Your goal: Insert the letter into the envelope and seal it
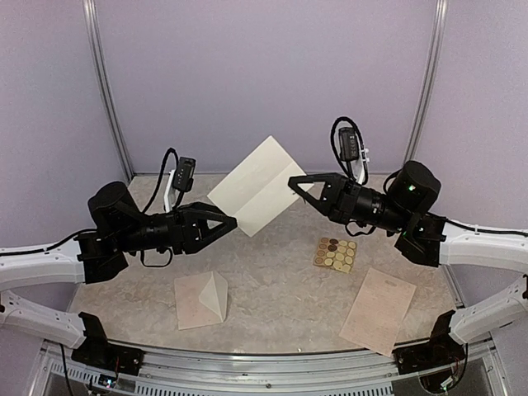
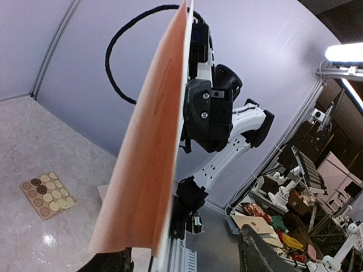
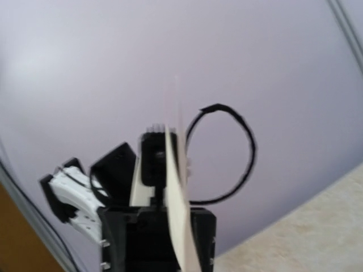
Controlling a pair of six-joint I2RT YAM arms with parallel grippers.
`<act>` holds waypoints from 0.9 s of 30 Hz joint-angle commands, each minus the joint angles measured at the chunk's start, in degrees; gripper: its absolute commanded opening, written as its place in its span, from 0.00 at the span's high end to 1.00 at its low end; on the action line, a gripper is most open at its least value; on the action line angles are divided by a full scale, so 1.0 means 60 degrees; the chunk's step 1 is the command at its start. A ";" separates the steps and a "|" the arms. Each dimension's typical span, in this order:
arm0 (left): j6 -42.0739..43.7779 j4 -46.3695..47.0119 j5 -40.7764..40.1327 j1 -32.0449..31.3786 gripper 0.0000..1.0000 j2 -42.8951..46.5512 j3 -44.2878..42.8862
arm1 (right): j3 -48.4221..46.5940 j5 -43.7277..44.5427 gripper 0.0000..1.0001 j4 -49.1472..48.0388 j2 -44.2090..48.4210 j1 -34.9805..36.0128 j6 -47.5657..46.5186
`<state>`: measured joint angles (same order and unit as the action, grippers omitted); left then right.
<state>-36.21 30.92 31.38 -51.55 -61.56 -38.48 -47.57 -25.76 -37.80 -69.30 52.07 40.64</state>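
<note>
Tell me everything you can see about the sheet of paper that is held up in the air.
The held sheet is cream paper, pinkish on one side in the left wrist view, with one crease across its middle. It hangs tilted above the table. The right gripper is shut on its right edge; the left gripper is shut on the lower left edge.

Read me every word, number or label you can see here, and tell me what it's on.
Flat sheet on the table: faint handwritten lines, too small to read.
Sticker sheet: round stickers, no readable text.
Raised sheet: only faint marks, unreadable.
Envelope: no text visible.
</note>
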 commanded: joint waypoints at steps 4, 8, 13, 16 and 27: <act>-0.0425 0.1834 -0.0720 -0.0226 0.54 -0.0489 -0.0021 | 0.0219 -0.0481 1.00 -0.1453 -0.0227 0.0087 0.0534; -0.0657 0.2359 -0.0805 -0.0263 0.77 -0.0852 -0.0098 | 0.0306 -0.0433 1.00 -0.1579 -0.0226 0.0093 0.0576; -0.0416 0.1919 -0.1137 -0.0257 1.00 -0.0909 -0.0111 | 0.0590 -0.0040 0.95 -0.0645 0.0159 0.0026 0.0231; 0.0397 0.0200 -0.1261 -0.0251 1.00 -0.0663 -0.0399 | 0.0761 0.0326 0.49 0.1028 0.0934 -0.0275 -0.0406; 0.3798 -0.7259 0.0435 -0.0442 1.00 -0.1394 -0.2359 | -0.1751 -0.1381 0.03 0.9371 0.0743 -0.1297 -0.4316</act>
<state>-22.48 5.96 28.73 -52.97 -67.22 -48.66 -51.44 -28.25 -3.46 -61.49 44.49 25.89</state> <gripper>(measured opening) 0.003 0.962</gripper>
